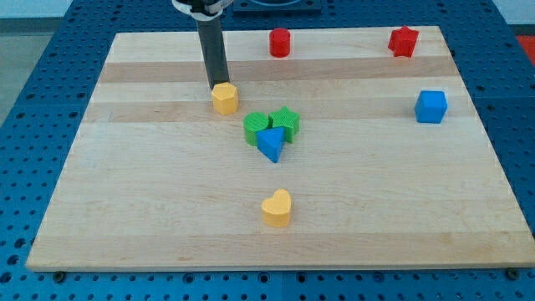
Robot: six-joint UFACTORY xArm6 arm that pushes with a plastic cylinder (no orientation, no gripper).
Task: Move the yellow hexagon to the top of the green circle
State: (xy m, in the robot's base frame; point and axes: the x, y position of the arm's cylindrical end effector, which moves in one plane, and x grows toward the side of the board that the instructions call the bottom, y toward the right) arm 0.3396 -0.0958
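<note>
The yellow hexagon (224, 98) lies on the wooden board, left of centre in the upper half. My tip (216, 85) stands right at the hexagon's upper-left edge, touching or almost touching it. The green circle (256, 128) lies below and to the right of the hexagon, a short gap apart. It is packed against a green star (286, 122) on its right and a blue triangle (270, 144) at its lower right.
A red cylinder (280, 42) and a red star (403, 41) sit near the board's top edge. A blue cube (431, 106) is at the right. A yellow heart (277, 208) lies near the bottom centre. The board (125, 209) rests on a blue perforated table.
</note>
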